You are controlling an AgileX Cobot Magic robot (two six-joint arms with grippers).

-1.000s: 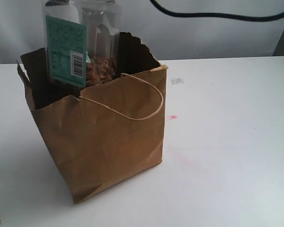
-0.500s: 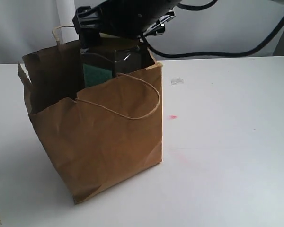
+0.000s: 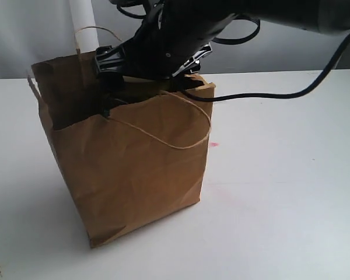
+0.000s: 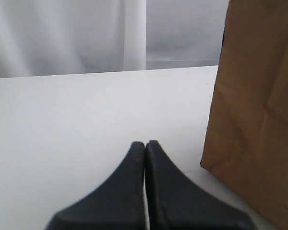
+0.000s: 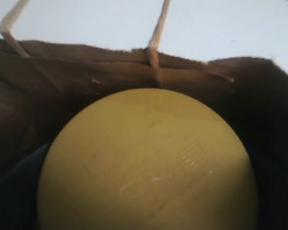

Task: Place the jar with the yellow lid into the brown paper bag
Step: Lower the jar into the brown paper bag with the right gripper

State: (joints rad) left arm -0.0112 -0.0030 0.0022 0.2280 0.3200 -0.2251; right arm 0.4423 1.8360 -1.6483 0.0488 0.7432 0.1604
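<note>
The brown paper bag (image 3: 134,169) stands upright on the white table (image 3: 280,175), its torn rim open at the top. My right gripper (image 3: 142,71) reaches down into the bag's mouth from the right. A thin strip of the yellow-lidded jar's lid (image 3: 141,80) shows under it, and the jar's body is hidden by the bag's wall. In the right wrist view the round yellow lid (image 5: 149,163) fills the frame inside the bag (image 5: 86,62) and hides the fingers. My left gripper (image 4: 145,143) is shut and empty, low over the table beside the bag (image 4: 254,120).
The near cord handle (image 3: 186,125) hangs down the bag's front, and the far handle (image 3: 90,32) stands up behind. A black cable (image 3: 315,81) trails from the right arm. A white post (image 3: 84,23) stands at the back. Small red marks (image 3: 213,144) dot the table.
The jar has gone from hanging above the bag's rim to down inside the bag. The right arm came down with it, and the bag shifted a little to the right.
</note>
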